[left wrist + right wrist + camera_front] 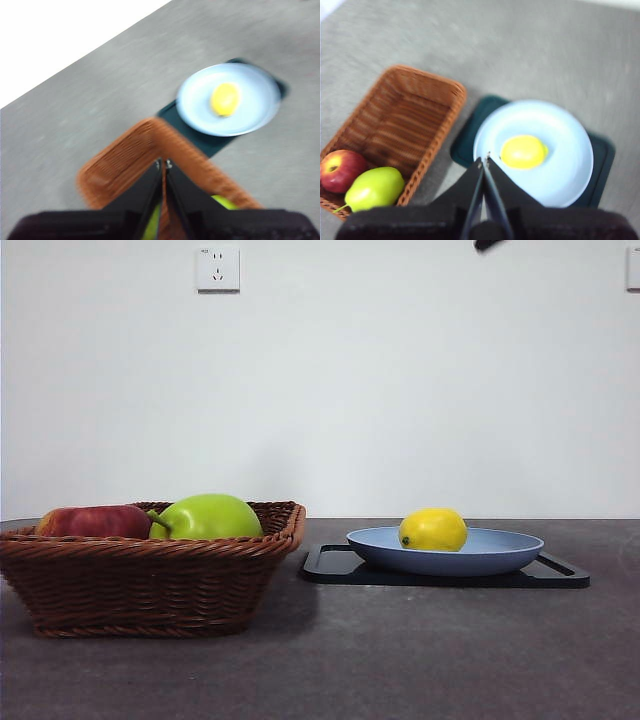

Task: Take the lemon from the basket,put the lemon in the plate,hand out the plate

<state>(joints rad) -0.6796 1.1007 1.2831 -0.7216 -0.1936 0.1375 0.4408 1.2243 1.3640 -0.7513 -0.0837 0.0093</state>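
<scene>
Currently your lemon (433,529) lies in the plate (500,552), which sits on a black tray (565,573) beside the basket (150,580). No readable writing or labels anywhere. Both tools, left (164,163) and right (485,159), hang partly open and empty above the tabletop (400,660).

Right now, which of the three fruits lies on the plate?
The lemon, small and bright yellow, lies on the plate. The apple and the green fruit are both in the basket.

We see a dark grey tabletop (420,660). Directly on it sit the basket (150,580) and, just beside, a black tray (560,575).
</scene>
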